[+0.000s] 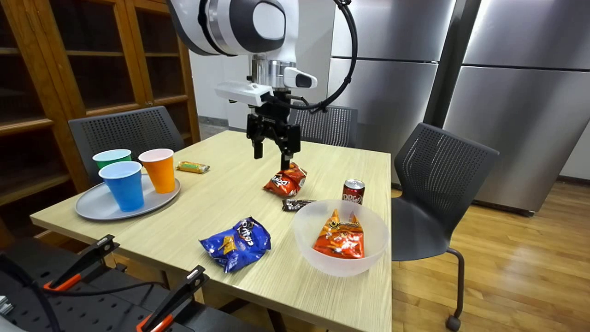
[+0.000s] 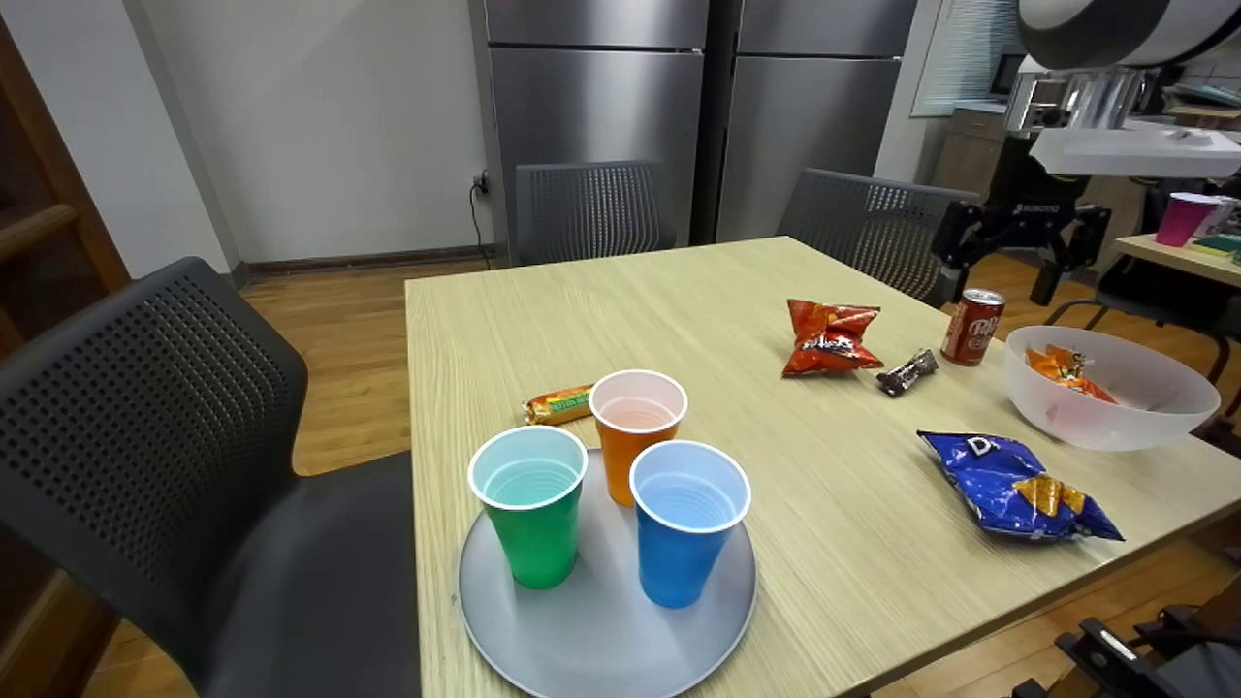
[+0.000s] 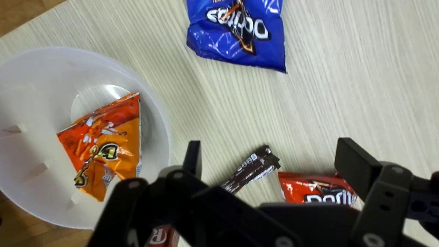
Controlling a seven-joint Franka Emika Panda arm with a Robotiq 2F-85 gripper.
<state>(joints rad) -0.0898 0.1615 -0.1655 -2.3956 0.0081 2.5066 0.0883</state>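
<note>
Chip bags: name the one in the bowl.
The orange bag: it alone sits inside the bowl, while the blue bag and the red bag lie on the table.

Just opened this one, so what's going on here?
The robot's open gripper hovers over the table, holding nothing. An orange snack bag sits in the translucent bowl; a dark-wrapped bar, a red bag, a blue bag and a soda can are outside it. Elsewhere, a grey plate holds three cups.
</note>
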